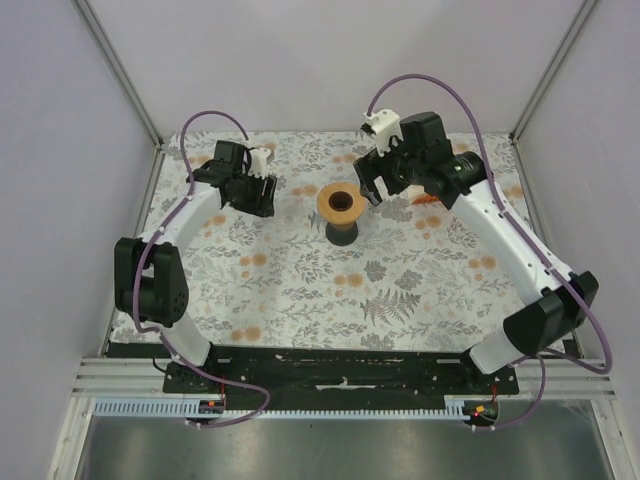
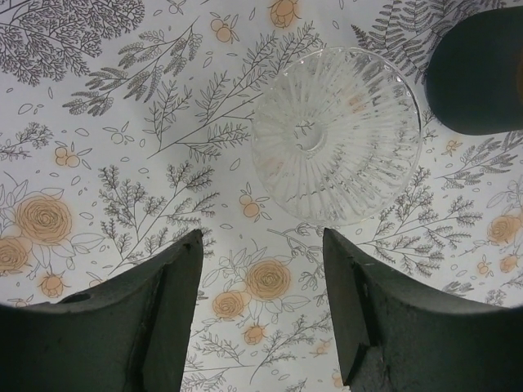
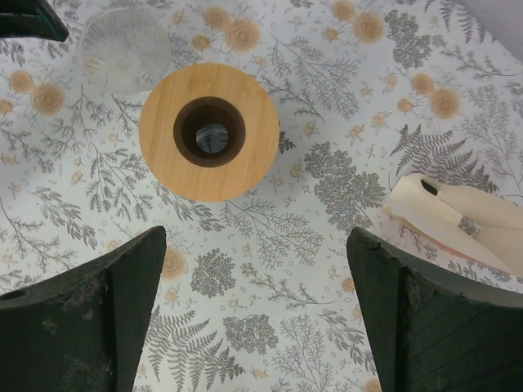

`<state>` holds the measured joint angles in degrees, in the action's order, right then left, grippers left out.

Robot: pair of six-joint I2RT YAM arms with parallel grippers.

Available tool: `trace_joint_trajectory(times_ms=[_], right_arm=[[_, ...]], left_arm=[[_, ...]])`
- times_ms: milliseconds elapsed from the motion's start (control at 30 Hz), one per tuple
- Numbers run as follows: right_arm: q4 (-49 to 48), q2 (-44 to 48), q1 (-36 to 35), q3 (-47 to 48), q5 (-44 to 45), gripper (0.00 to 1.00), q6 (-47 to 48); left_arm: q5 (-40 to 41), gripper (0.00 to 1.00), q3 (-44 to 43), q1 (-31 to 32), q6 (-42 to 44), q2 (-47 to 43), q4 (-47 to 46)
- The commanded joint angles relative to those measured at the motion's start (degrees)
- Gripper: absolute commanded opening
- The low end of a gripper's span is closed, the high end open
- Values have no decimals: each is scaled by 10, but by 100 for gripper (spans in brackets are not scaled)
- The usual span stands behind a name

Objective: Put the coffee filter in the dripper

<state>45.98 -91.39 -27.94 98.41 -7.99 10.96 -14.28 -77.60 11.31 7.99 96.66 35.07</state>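
Black left tool [image 2: 261, 237] and right tool [image 3: 255, 237], both spread wide, empty, touching nothing.

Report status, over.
Left gripper open, empty. Right gripper open, empty. Coffee filter on tablecloth, apart from dripper. Glass dish beside dripper, not blocking.

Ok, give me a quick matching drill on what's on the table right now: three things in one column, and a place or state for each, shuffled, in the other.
Things:
1. round orange-brown dripper with a dark centre hole
2. clear ribbed glass dish
3. cream folded paper coffee filter

Places or states:
A. lying on the floral cloth, at the right edge of the right wrist view
B. see-through, with the cloth pattern showing through it
C. standing mid-table, no filter in it

Pairs: 1-C, 2-B, 3-A
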Motion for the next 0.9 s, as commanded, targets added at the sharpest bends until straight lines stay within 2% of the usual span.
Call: trace_joint_trajectory(times_ms=[0, 100, 267, 600, 700, 767, 800, 867], right_arm=[[-114, 81, 1, -96, 43, 98, -30], [-143, 111, 1, -144, 53, 98, -27], [-147, 106, 1, -139, 55, 98, -26], [-141, 109, 1, -146, 55, 98, -23], [-142, 105, 1, -145, 53, 98, -23], [-142, 104, 1, -142, 44, 98, -25], [-142, 105, 1, -142, 39, 98, -25], [-143, 105, 1, -143, 25, 98, -27]], left_arm=[[49, 67, -9, 15, 24, 6, -33], [68, 67, -6, 20, 31, 16, -38], [77, 65, 3, 25, 35, 36, -58], [29, 62, -49, 36, 23, 107, -53], [28, 51, -47, 36, 24, 124, -53], [12, 38, -47, 35, 19, 135, -50], [0, 30, -54, 35, 15, 137, -46], [-25, 4, -64, 31, 6, 136, -30]])
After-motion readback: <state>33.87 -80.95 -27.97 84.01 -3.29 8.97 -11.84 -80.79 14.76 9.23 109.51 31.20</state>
